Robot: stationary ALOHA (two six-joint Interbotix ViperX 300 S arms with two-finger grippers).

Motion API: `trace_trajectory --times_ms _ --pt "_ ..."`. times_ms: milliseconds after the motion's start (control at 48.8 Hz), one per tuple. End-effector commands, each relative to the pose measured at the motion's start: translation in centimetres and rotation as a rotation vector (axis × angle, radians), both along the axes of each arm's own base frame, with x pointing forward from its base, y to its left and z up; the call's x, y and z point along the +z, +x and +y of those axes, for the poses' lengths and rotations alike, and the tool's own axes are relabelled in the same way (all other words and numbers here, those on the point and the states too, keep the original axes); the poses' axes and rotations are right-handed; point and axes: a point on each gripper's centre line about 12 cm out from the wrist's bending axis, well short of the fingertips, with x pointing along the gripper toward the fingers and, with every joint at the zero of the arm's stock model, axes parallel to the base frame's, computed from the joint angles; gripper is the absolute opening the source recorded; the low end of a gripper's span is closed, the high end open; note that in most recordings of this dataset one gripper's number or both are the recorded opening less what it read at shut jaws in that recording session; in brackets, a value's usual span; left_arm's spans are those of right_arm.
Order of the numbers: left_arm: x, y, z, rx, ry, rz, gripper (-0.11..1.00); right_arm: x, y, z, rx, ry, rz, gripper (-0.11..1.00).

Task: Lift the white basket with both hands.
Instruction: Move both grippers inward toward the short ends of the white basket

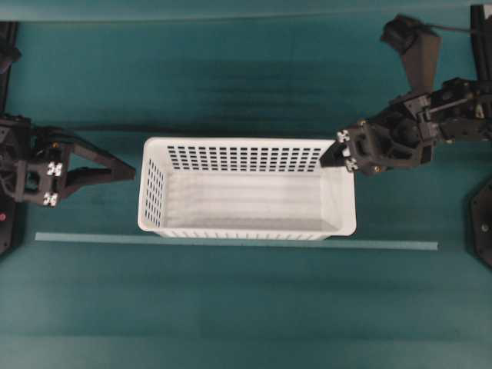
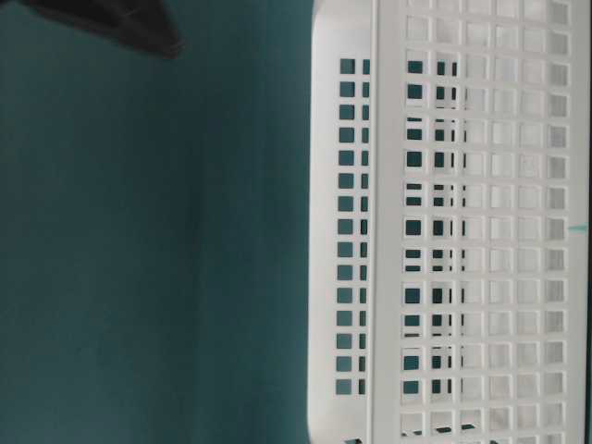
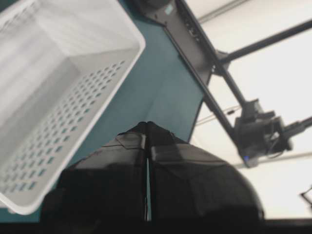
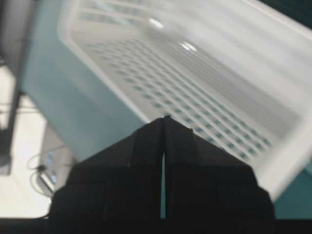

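Note:
The white basket [image 1: 246, 188] stands upright and empty on the teal table. It also shows in the table-level view [image 2: 462, 222], the left wrist view [image 3: 53, 92] and the right wrist view [image 4: 195, 63]. My left gripper [image 1: 132, 173] is shut and empty, its tip just left of the basket's left wall and apart from it; in its wrist view the jaws [image 3: 147, 126] are pressed together. My right gripper [image 1: 328, 157] is shut and empty, its tip over the basket's far right corner; the right wrist view [image 4: 165, 119] shows it closed just above the slotted wall.
A thin pale strip [image 1: 231, 244] runs across the table along the basket's near side. Black arm bases stand at the left edge [image 1: 8, 200] and right edge [image 1: 483, 231]. A black frame post [image 3: 195, 53] borders the table.

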Motion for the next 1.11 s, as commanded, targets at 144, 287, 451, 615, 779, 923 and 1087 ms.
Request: trace_trajectory --times_ms 144,287,451,615,779,923,1087 --pt "-1.6 1.3 1.3 0.125 -0.153 0.288 -0.04 -1.6 -1.2 -0.6 -0.085 0.022 0.271 0.03" --pt "-3.3 2.3 1.4 0.167 -0.202 0.438 -0.04 -2.4 -2.8 -0.2 -0.12 0.066 0.43 0.03" --pt "-4.4 2.6 1.4 0.173 -0.2 0.505 -0.04 -3.1 -3.6 0.6 -0.084 0.068 0.512 0.02" --pt "-4.3 2.2 1.2 0.174 -0.206 0.503 -0.02 -3.2 -3.8 1.1 -0.058 0.06 0.509 0.04" --pt "-4.4 2.2 1.2 0.171 -0.204 0.505 0.06 -3.2 -3.6 1.0 -0.065 0.06 0.5 0.09" --pt "-4.5 2.2 1.2 0.174 -0.206 0.526 0.27 -3.2 -3.3 1.0 -0.073 0.063 0.48 0.23" --pt "-5.3 2.3 1.3 0.229 -0.261 0.608 0.76 -3.6 -2.8 0.4 -0.152 0.109 0.465 0.55"
